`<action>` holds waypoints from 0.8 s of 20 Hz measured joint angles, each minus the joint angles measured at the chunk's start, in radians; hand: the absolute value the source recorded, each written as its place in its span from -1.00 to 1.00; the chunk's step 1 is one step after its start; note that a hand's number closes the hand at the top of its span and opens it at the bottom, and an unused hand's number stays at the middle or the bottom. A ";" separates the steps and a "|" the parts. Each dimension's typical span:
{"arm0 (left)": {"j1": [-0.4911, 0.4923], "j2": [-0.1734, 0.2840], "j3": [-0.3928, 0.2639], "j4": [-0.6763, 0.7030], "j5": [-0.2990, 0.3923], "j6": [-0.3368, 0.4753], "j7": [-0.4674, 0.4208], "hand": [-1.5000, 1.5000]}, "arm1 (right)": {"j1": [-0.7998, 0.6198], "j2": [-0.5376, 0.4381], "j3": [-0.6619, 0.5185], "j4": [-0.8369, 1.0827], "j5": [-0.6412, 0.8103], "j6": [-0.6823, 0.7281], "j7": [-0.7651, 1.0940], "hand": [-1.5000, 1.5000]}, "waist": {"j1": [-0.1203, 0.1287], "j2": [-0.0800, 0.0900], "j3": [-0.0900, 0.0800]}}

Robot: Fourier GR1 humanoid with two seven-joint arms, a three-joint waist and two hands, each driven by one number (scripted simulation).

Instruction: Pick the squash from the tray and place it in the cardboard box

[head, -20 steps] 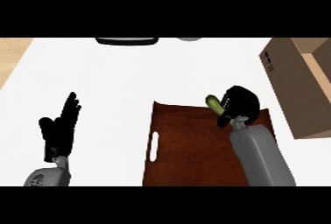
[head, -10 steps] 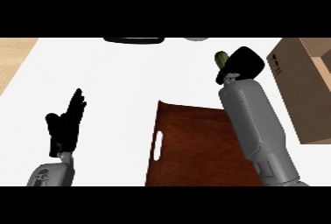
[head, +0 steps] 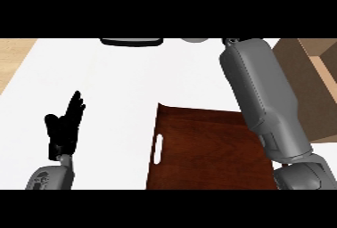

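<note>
Squash and right hand have gone from view since earlier.

The tray [head: 211, 147] lies on the counter [head: 125, 80] — the cardboard box [head: 309, 89] to its right, the left hand [head: 64, 127] resting to its left.

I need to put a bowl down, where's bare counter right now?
Bare white counter lies between the resting black left hand and the dark wooden tray. The right side is crowded by the grey right forearm and brown cardboard box.
</note>
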 measured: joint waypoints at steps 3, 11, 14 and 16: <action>0.004 -0.003 0.004 0.012 0.002 0.001 -0.010 0.00 | -0.043 -0.026 -0.018 0.022 0.040 -0.001 0.005 1.00 | -0.007 -0.002 0.000; 0.042 0.001 0.009 -0.026 0.008 -0.003 -0.007 0.00 | -0.035 -0.134 -0.059 0.022 0.107 0.002 -0.035 1.00 | -0.023 -0.007 0.001; 0.026 0.001 0.011 -0.015 0.007 -0.001 -0.001 0.00 | -0.019 -0.184 -0.092 0.026 0.103 -0.020 -0.062 1.00 | -0.024 -0.005 0.001; 0.020 0.003 0.018 0.002 0.009 -0.002 -0.011 0.00 | 0.011 -0.211 -0.110 0.019 0.096 -0.041 -0.081 1.00 | -0.027 -0.005 0.001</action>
